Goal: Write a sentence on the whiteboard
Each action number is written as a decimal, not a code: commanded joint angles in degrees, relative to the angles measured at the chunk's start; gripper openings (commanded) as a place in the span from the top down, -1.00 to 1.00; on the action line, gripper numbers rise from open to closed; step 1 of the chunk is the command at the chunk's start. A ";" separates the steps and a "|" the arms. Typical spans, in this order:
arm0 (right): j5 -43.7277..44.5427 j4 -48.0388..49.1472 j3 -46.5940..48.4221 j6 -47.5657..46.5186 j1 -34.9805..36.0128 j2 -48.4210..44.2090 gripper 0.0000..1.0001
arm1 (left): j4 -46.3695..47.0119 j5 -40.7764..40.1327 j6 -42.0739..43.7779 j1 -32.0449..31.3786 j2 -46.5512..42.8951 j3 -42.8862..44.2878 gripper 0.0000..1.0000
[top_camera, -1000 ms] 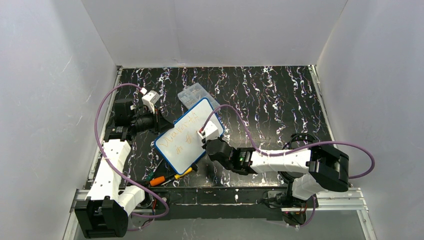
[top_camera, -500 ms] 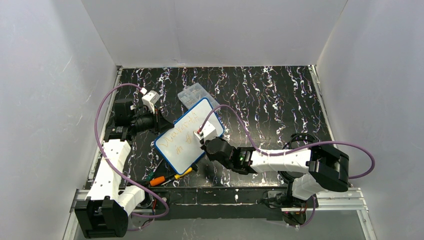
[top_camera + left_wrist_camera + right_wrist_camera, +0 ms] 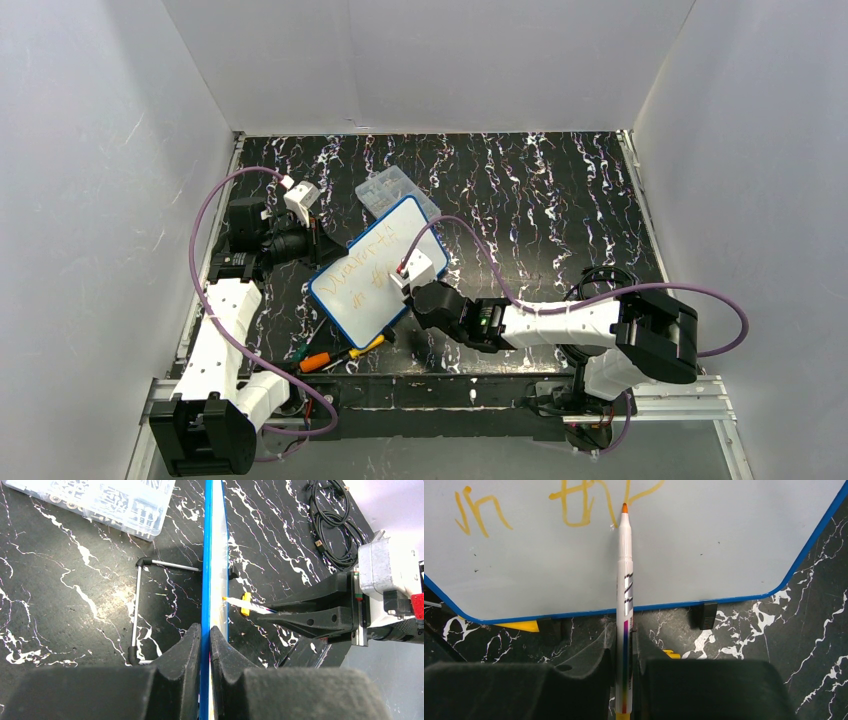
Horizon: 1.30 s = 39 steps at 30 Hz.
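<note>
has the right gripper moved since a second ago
yes, slightly: in the top view the right gripper, holding the marker, has slid toward the near edge across the whiteboard, which stayed put by the clear box.

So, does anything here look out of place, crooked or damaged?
Nothing looks spilled or damaged. Only the whiteboard sits askew, turned diagonal to the edges of the table, its rim clamped by the left gripper, so the orange sentence runs slanted. The right gripper holds the marker, its tip at the board.

Blue-rimmed white whiteboard [image 3: 358, 318], orange sentence [image 3: 362, 265], white marker [image 3: 625, 555], black white-veined table [image 3: 540, 200]
</note>
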 commanded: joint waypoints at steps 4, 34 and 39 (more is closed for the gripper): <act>0.57 -1.47 -0.44 1.60 0.56 -0.60 0.97 | -1.19 2.20 0.10 -0.38 -1.35 -0.22 1.00; -2.74 -0.42 0.12 -1.62 -9.55 -5.51 0.97 | -1.15 2.12 0.21 -0.33 -1.22 -0.22 1.00; -4.56 0.71 0.31 -2.59 -9.81 -4.91 0.97 | -1.15 2.03 0.24 -0.39 -1.02 -0.16 1.00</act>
